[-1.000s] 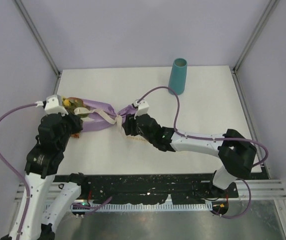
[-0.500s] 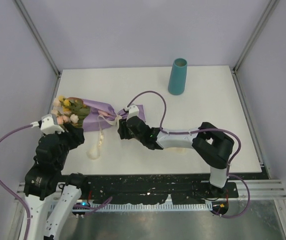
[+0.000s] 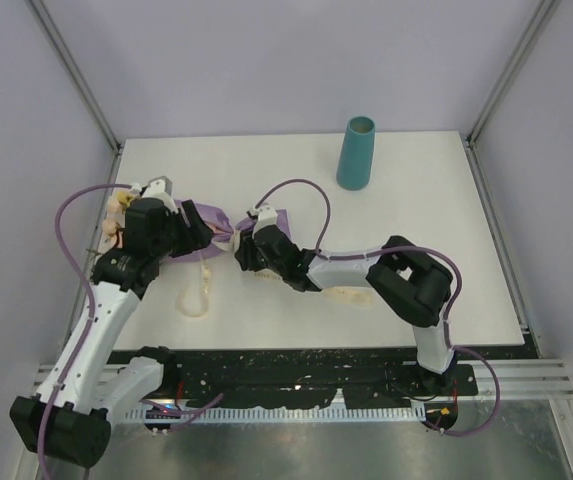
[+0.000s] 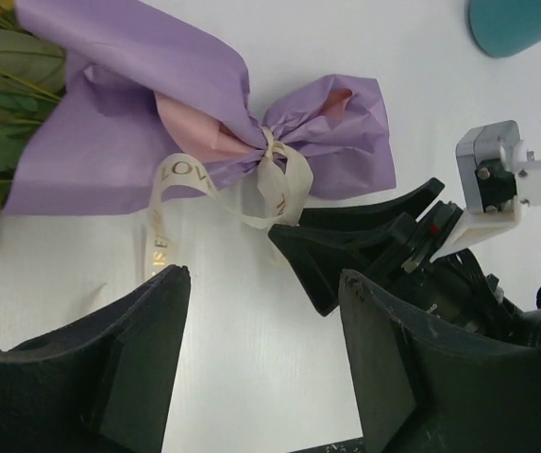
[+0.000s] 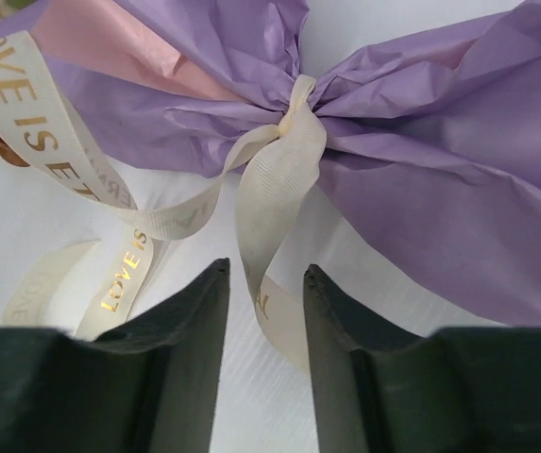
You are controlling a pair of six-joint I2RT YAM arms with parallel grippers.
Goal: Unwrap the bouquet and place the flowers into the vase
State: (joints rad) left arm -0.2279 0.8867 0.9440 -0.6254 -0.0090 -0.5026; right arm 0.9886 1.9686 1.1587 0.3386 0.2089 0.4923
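Lying seemingly against right gripper (image 5: 265,278): bouquet (image 5: 421,160)

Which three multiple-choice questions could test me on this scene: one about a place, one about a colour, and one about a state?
1. Where does the vase stand?
A. upright at the far side of the table, apart from the bouquet
B. lying at the near edge
C. on top of the bouquet

2. What colour is the outer wrapping paper?
A. green
B. purple
C. yellow

3. In what state is the cream ribbon?
A. lying entirely off the paper
B. inside the vase
C. knotted around the paper's neck

Answers:
1 A: the top view shows it upright, far from the arms.
2 B: both wrist views show purple outside.
3 C: the right wrist view shows the knot cinching the paper.
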